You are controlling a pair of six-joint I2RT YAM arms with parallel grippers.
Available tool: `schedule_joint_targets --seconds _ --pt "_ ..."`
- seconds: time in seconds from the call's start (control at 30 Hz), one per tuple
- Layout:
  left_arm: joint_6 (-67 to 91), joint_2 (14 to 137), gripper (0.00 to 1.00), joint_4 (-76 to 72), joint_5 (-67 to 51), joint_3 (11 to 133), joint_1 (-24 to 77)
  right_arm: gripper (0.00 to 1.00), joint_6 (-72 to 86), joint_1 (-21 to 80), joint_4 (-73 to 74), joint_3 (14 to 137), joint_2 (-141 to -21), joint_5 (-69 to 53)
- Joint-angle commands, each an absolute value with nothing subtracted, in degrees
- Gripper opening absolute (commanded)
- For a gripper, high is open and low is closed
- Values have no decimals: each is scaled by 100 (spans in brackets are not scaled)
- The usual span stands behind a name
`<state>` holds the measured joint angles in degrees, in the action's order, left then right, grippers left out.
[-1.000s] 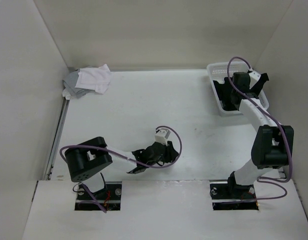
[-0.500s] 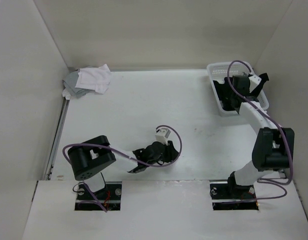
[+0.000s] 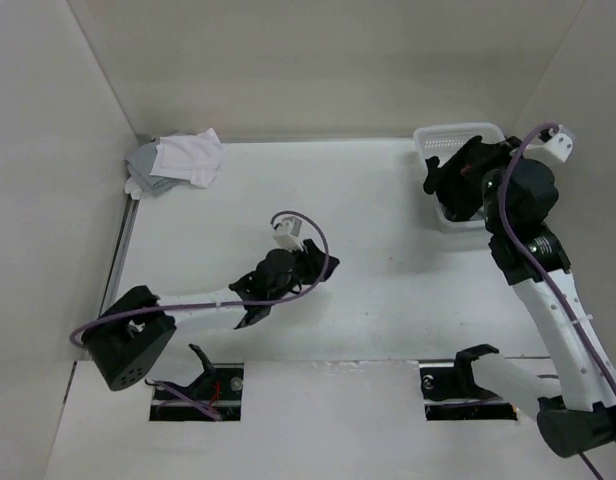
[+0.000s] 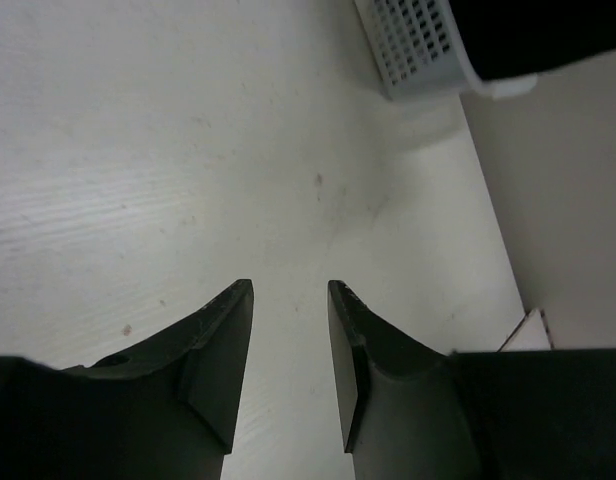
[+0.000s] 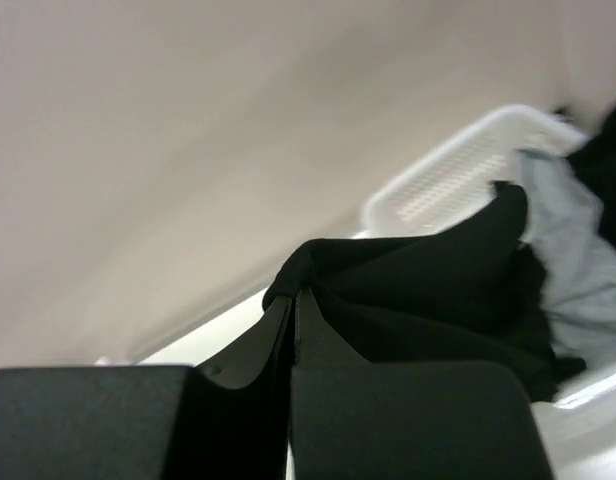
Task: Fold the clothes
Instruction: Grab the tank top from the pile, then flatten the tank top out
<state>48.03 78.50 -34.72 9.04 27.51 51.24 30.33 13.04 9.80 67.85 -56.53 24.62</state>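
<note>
Black top: bunched tip pinched by right gripper, long axis trailing from pinch down into basket, far right corner
White and grey tops: heap, far left corner
Left gripper: partly spread, empty, over table

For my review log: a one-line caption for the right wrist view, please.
Right tool shut on a fold of the black garment, white basket behind.

Gripper: mine, bottom of the frame, two dark fingers parted by a narrow gap, nothing between them.
Tabletop: white, faintly speckled, filling the left and centre.
Basket: white, slotted, upper right, a black shape over it.
</note>
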Motion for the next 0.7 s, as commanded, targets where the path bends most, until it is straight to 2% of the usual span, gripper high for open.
schedule_joint_targets --seconds 0.0,0.3,0.4,0.43,0.53,0.67 --pt "4930 7165 35 -3174 949 2725 4541 0 2752 2189 616 7372 -5423 2119" --pt "5098 5882 37 -2269 1028 2408 3099 0 1303 5687 53 9131 -5528 2152" --pt "5176 5293 38 -1979 1090 2321 2642 0 845 6366 -122 9229 -5634 2513" --pt "5255 4708 40 -1682 1116 2225 2223 1 939 6289 -167 8915 -5721 2548" --pt "5273 4326 42 -1460 1108 2162 1930 2 1387 5921 -219 8457 -5792 2418" --pt "5265 3912 44 -1047 993 2127 1446 2 2677 4929 -666 7271 -6212 1269"
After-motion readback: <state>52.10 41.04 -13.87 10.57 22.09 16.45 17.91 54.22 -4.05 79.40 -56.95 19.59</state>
